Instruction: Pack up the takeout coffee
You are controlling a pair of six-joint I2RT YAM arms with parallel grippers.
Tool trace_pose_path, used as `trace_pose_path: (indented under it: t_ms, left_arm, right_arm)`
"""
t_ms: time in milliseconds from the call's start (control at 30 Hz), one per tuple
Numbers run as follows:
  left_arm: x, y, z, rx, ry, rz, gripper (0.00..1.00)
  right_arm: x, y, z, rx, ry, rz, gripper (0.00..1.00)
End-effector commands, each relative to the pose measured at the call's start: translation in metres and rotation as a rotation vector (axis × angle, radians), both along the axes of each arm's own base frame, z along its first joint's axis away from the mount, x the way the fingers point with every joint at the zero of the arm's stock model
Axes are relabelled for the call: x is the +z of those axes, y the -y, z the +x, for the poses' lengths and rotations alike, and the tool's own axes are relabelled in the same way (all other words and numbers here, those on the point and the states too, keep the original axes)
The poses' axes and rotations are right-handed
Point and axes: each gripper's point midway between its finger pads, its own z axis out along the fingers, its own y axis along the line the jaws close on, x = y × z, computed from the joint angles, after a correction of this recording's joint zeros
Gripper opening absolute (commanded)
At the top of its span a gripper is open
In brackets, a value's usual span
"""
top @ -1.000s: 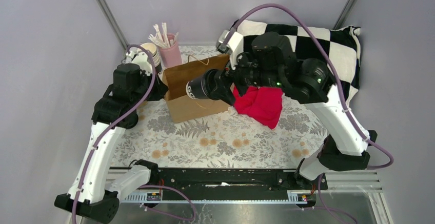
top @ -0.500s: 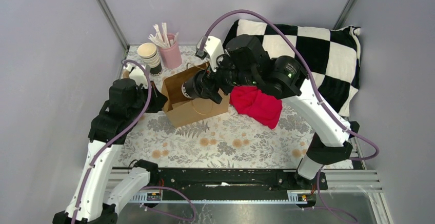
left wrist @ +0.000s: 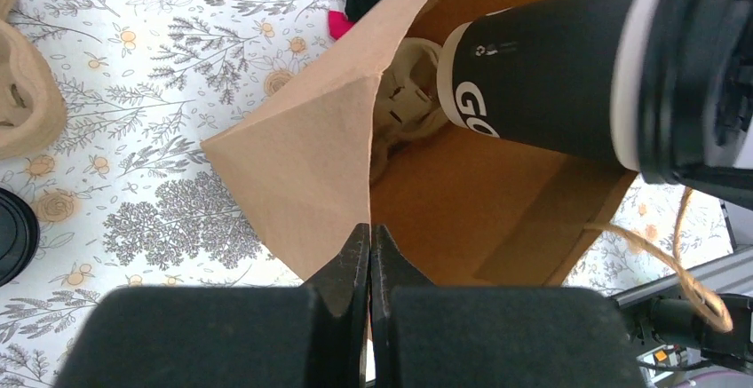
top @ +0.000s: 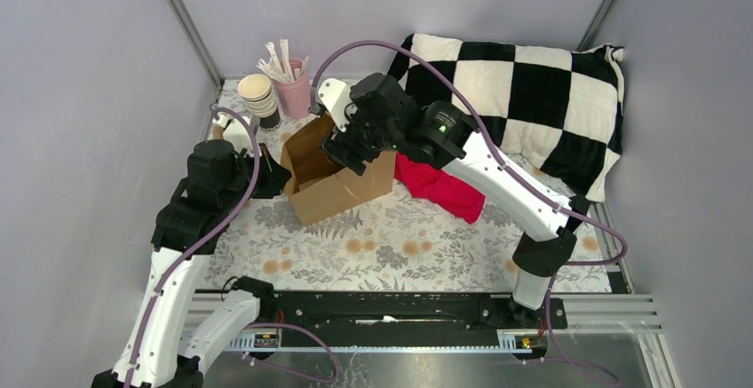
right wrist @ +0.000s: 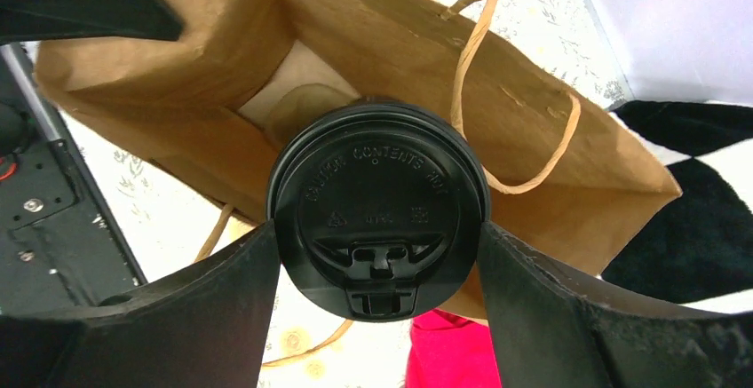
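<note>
The takeout coffee [left wrist: 550,68], a dark cup with a black lid [right wrist: 377,215], is held in my right gripper [right wrist: 377,233], which is shut on it just under the lid. The cup hangs bottom-first in the open mouth of the brown paper bag [top: 342,191], above a pulp insert [left wrist: 410,104] at the bag's bottom. In the top view my right gripper [top: 349,150] hides the cup. My left gripper [left wrist: 369,233] is shut on the bag's left rim [left wrist: 302,157] and holds the mouth open; it also shows in the top view [top: 281,178].
A stack of lidless cups [top: 257,97] and a pink holder of stirrers [top: 295,93] stand behind the bag. A red cloth [top: 444,188] lies right of the bag, before a checkered pillow [top: 533,95]. A pulp carrier [left wrist: 22,95] and a black lid [left wrist: 13,233] lie left.
My right gripper has carried the cup leftward and down into the bag's mouth. The bag has turned a little with my left gripper.
</note>
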Motion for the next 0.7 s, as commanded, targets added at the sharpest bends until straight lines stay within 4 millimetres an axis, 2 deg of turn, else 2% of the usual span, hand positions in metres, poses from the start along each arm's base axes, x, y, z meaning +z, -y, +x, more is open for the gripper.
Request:
trace_pose_path:
  t_ms: [0,133,267,367,433,600,667]
  left_arm:
    - [0.010,0.005,-0.003,-0.019,0.038,-0.032,0.00]
    - [0.013,0.003,-0.003,-0.015,0.049,-0.021,0.00]
    - [0.018,0.000,0.000,-0.003,0.062,-0.009,0.00]
    - [0.019,-0.001,0.004,0.000,0.069,0.001,0.00]
    - [0.019,-0.001,0.005,0.001,0.071,0.005,0.00]
    - [0.015,-0.001,0.006,-0.003,0.060,0.010,0.00]
    - [0.013,0.000,0.005,-0.005,0.057,0.007,0.00]
  right_arm:
    - [-0.003,0.003,0.018,-0.039,0.101,-0.040,0.54]
    - [-0.026,0.005,0.009,-0.010,0.047,-0.082,0.51]
    - [-0.039,0.006,-0.014,0.033,-0.049,-0.065,0.47]
    - [-0.029,0.005,-0.031,0.042,-0.100,-0.010,0.47]
    - [-0.015,0.006,-0.036,0.025,-0.125,0.028,0.47]
    - [0.012,0.007,-0.031,-0.036,-0.109,0.091,0.47]
    - [0.016,0.003,-0.027,-0.033,-0.093,0.091,0.47]
